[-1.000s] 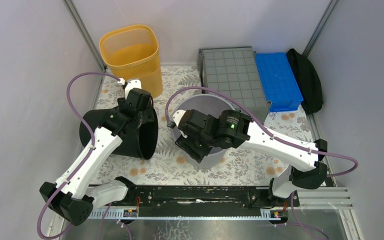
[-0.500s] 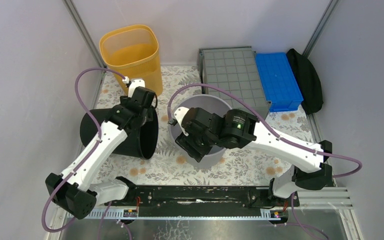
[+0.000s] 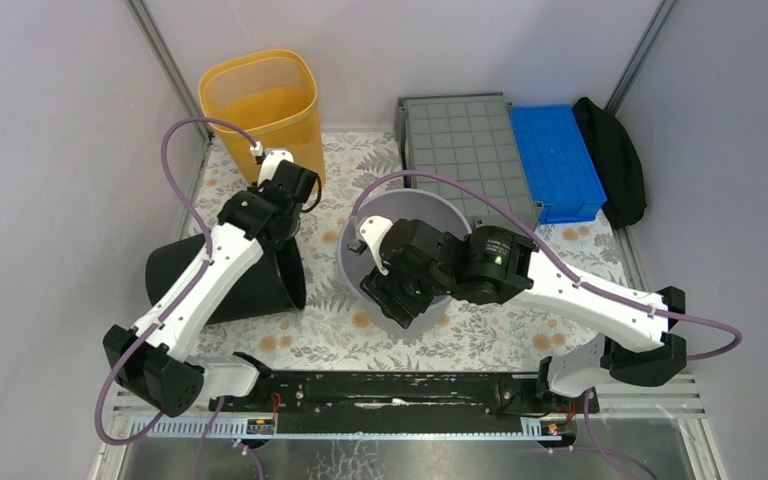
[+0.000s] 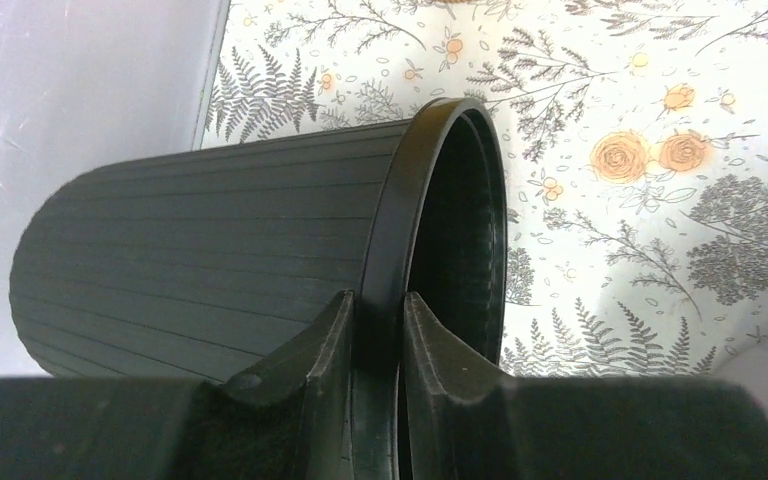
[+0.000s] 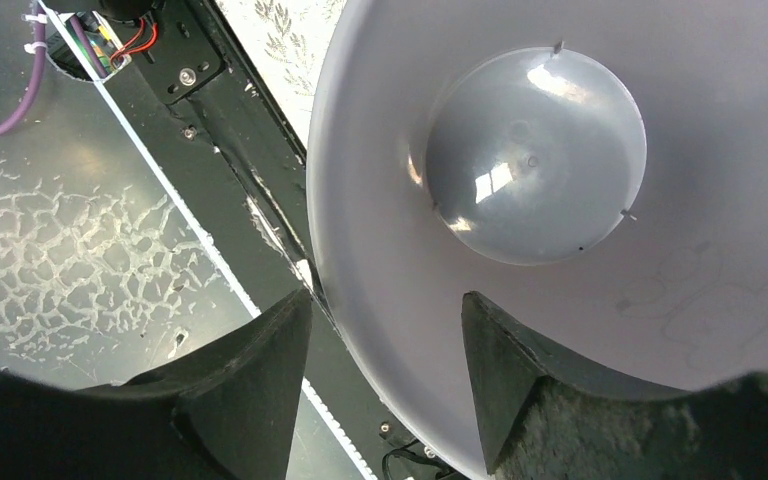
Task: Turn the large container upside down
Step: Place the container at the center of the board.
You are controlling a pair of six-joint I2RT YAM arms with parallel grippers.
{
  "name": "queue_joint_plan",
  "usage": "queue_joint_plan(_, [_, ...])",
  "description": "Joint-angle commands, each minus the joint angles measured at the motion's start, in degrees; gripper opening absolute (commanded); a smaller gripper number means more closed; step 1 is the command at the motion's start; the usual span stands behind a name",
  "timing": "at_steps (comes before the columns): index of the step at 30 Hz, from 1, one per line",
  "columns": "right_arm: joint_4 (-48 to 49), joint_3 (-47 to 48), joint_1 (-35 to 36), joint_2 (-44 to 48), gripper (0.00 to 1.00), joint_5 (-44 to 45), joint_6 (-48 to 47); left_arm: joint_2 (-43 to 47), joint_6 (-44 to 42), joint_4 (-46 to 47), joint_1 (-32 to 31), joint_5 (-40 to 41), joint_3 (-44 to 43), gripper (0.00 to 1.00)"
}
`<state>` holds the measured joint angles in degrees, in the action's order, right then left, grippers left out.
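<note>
The large container point(image 3: 465, 150) is a dark-grey crate at the back of the table, its square-gridded underside facing up; neither gripper is near it. My left gripper point(image 3: 286, 238) point(image 4: 378, 312) is shut on the rim of a black ribbed round bin point(image 3: 222, 282) point(image 4: 210, 250), which lies on its side. My right gripper point(image 3: 396, 300) point(image 5: 385, 345) is open and straddles the near wall of the round light-grey bucket point(image 3: 412, 212) point(image 5: 535, 150), one finger inside and one outside.
A blue ribbed tray point(image 3: 558, 160) sits right of the crate, with a black bag point(image 3: 615, 160) beyond it. A yellow bin point(image 3: 260, 105) stands at the back left. The enclosure walls are close on both sides, and the black mounting rail point(image 3: 390, 390) runs along the near edge.
My left gripper has closed on the black bin's rim, and the bin has swung with its base moving left. The right arm has shifted slightly to the right at the bucket.
</note>
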<state>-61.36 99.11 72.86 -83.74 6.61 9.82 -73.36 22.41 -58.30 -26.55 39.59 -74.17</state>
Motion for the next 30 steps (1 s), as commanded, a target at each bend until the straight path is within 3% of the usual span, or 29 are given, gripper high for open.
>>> queue_joint_plan(1, [2.46,-0.5,-0.08,2.54,0.64,-0.42,-0.65,-1.48,2.33,-3.63,0.36,-2.75,-6.45,0.16])
queue_joint_plan(17, [2.08,0.45,-0.08,4.12,0.63,0.27,-0.55,-3.36,1.71,-4.59,1.93,-7.46,-27.69,0.17])
queue_joint_plan(22, [1.97,0.79,-0.09,3.95,0.63,0.46,-0.59,-1.54,1.4,-2.13,5.61,-8.96,-25.93,0.18])
queue_joint_plan(30, [1.87,1.17,-0.08,3.09,0.64,0.17,-0.61,4.79,1.26,6.85,16.16,-17.07,-14.02,0.18])
